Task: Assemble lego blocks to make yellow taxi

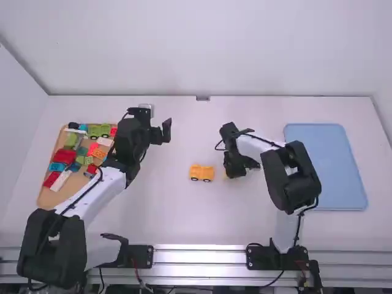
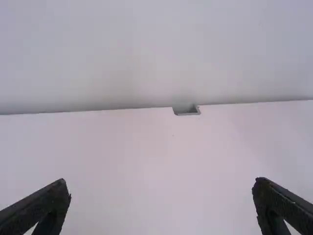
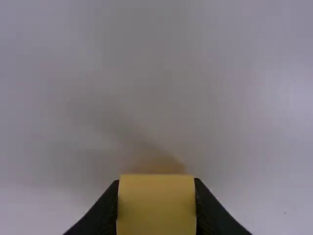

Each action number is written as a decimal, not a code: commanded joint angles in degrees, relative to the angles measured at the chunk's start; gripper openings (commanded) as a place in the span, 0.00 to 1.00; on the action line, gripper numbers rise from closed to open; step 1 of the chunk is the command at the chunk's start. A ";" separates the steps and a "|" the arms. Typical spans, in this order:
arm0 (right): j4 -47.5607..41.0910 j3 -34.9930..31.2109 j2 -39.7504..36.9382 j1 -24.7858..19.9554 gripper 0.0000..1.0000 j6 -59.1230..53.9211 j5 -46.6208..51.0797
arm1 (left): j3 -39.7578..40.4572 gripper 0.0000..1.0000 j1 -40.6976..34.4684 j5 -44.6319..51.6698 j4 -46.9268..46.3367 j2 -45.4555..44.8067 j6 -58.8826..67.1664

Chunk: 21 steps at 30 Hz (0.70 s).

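"One yellow vehicle sits on your bench in the high view, around the middle, with black wheels on its near side."

"And where do you have your tools in that view?"

"You have the left tool raised over the left-centre of the bench, farther off than the vehicle. Your right tool is low, just right of the vehicle, and a bit of yellow shows by its fingertips."

"What have you got at the sides?"

"At the left you have a brown tray of mixed blocks, among them a large red block and, at its far end, a green wheeled piece. At the right, beyond your right arm, lies a blue tray."

"Now your left wrist view?"

"There you face the far edge of the bench, with its small notch and the pale wall behind. Your left tool is wide open, its fingers standing well apart."

"And your right wrist view?"

"You have a yellow block gripped there: the right tool is closed on it, a finger touching each of two opposite sides. Beyond the block you see a soft shadow on a pale surface, but you cannot tell whether the block touches that surface."
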 commanded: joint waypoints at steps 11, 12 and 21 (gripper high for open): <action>0.13 -0.96 0.70 -1.49 0.64 -0.46 -1.46 | 0.00 0.99 -0.07 -0.37 -0.04 -1.55 0.46; 0.13 -0.96 0.70 -1.49 0.66 -0.44 -1.44 | 0.00 0.99 -0.07 -0.37 -0.04 -1.55 0.48; -1.42 0.22 -0.15 -2.91 0.78 -2.36 -4.33 | 0.00 0.99 -0.07 -0.37 -0.09 -1.55 0.46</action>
